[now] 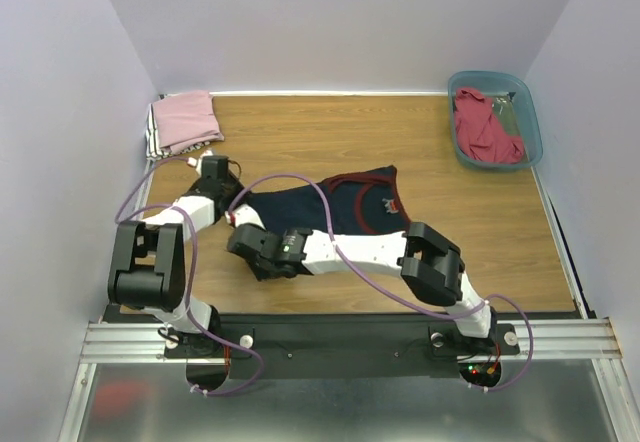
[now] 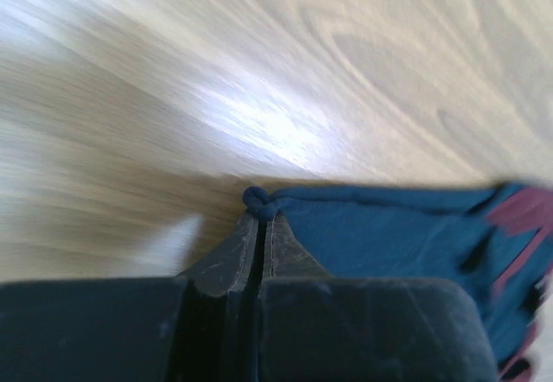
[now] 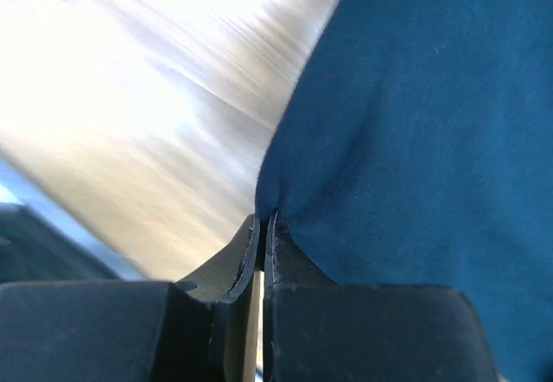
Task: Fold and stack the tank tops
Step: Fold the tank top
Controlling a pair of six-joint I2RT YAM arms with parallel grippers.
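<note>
even, bright overhead view; both wrist views motion-blurred, with white glare on the table (image 2: 285, 131).

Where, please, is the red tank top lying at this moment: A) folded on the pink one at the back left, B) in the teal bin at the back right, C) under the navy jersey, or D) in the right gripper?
B: the red tank top lies crumpled inside the teal bin at the back right corner, while the right gripper pinches the navy jersey instead.
</note>
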